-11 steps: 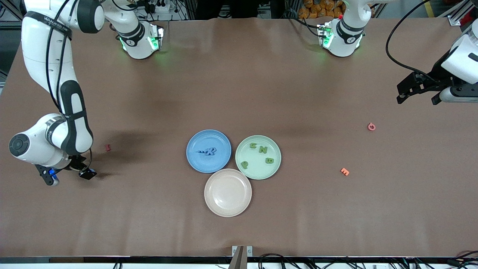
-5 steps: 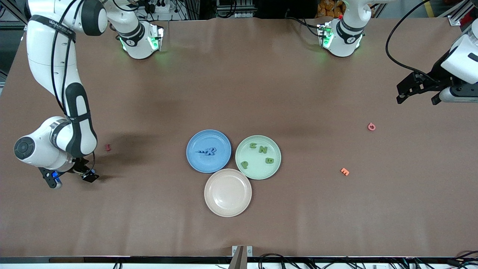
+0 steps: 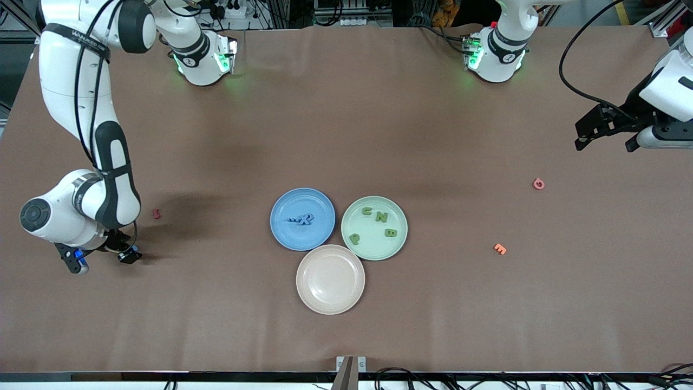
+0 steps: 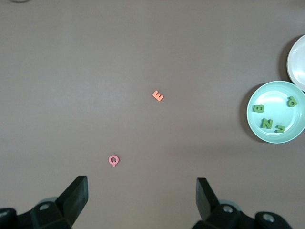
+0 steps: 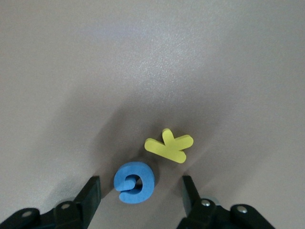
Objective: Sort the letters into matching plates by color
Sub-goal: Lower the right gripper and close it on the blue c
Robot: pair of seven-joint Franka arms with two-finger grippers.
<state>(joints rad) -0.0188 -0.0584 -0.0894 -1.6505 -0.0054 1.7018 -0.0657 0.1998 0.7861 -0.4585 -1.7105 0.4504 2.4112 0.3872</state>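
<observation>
- Right gripper [image 5: 138,191] is low at the right arm's end, jaws apart around a blue letter [image 5: 134,182] lying flat, not yet clamped; one yellow letter [image 5: 169,145] lies just beside it.
- Left gripper [image 4: 141,200] waits wide open, empty, above bare table.
- Three plates: blue plate [image 3: 281,234], green plate [image 3: 399,241] with four green letters, beige plate [image 3: 330,279] empty.
- One pink letter [image 3: 538,183] and one orange letter [image 3: 499,248] lie apart.

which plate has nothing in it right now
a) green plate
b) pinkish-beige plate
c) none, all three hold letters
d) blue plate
b: the pinkish-beige plate shows only bare surface, while the blue plate holds blue letters and the green plate holds four green letters.
</observation>
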